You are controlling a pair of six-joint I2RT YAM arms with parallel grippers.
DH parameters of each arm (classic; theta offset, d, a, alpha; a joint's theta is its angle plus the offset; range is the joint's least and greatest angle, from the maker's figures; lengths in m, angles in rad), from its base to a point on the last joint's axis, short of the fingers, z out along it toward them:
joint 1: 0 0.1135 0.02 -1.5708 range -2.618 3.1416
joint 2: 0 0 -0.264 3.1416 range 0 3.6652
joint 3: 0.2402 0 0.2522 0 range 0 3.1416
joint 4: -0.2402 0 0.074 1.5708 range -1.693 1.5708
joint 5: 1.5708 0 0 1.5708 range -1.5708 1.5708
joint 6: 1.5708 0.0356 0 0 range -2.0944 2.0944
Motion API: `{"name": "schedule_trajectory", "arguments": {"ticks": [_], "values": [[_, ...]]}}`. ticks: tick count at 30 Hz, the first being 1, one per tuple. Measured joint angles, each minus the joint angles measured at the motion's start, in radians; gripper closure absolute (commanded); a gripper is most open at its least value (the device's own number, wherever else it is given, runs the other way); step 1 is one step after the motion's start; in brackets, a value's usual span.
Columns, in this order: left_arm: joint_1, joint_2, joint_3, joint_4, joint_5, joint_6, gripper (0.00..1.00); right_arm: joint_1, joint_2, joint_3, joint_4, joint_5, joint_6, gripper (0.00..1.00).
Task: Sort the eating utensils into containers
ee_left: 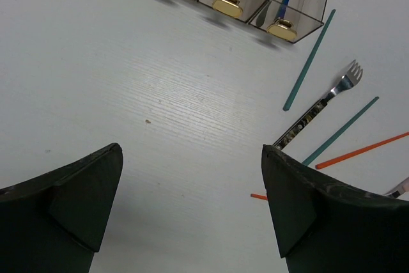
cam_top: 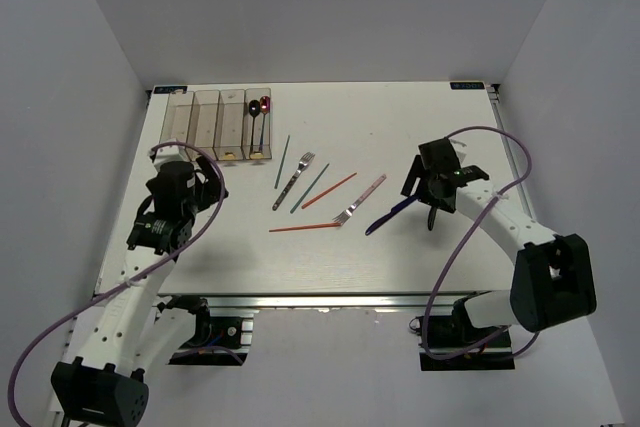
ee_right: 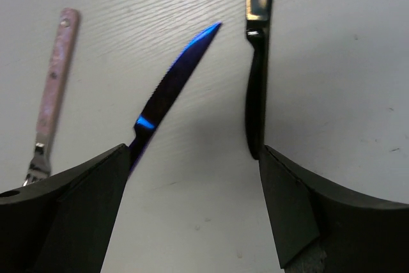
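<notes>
1. Left arm. The left gripper (ee_left: 192, 151) hangs over bare table (cam_top: 400, 117) with its jaws spread wide and nothing between them. It sits on the near side of the containers (cam_top: 205, 127), apart from them.

2. Containers. I see four clear bins joined in a row at the far left of the table, each with a gold mark at its near end. The rightmost bin holds two spoons (cam_top: 260, 107), one pink-red and one black. The other three look empty from above (their clear walls make this hard to confirm).

3. Loose utensils, left to right in the overhead view:
- a green chopstick (cam_top: 283, 161), just right of the bins;
- a silver fork (cam_top: 293, 182), tines toward the far side;
- a second green chopstick (cam_top: 310, 188);
- a red chopstick (cam_top: 329, 190);
- an orange chopstick (cam_top: 305, 228), lying nearest the arms, almost crosswise;
- a pink-handled fork (cam_top: 362, 199), its tines near the tip of the orange chopstick;
- a blue knife (ee_right: 172, 87).

4. Right arm. The right gripper (ee_right: 193, 151) is wide open and grips nothing. In its wrist view the blue knife runs out from under one finger, serrated blade flat on the table. A dark utensil (ee_right: 255, 94) lies beside the other finger; I cannot tell what kind it is, nor whether it touches that finger.
</notes>
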Motion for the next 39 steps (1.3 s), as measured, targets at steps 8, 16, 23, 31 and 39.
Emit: {"name": "schedule_trajectory", "arguments": {"ticks": [8, 16, 23, 31, 39], "values": [[0.000, 0.018, 0.000, 0.031, 0.015, 0.014, 0.02, -0.177, 0.151, 0.033, -0.020, -0.056, -0.125, 0.23], [0.000, 0.049, 0.000, 0.035, 0.056, 0.028, 0.02, -0.191, 0.288, 0.047, -0.012, -0.134, -0.182, 0.35], [0.000, 0.052, 0.000, 0.045, 0.082, 0.036, 0.02, -0.250, 0.338, 0.062, 0.011, -0.156, -0.211, 0.60], [-0.001, 0.056, 0.000, 0.047, 0.097, 0.037, 0.02, -0.264, 0.367, 0.087, 0.015, -0.177, -0.261, 0.96], [-0.001, 0.056, 0.000, 0.055, 0.198, 0.031, 0.02, -0.272, 0.343, 0.069, 0.047, -0.218, -0.282, 1.00]]}}
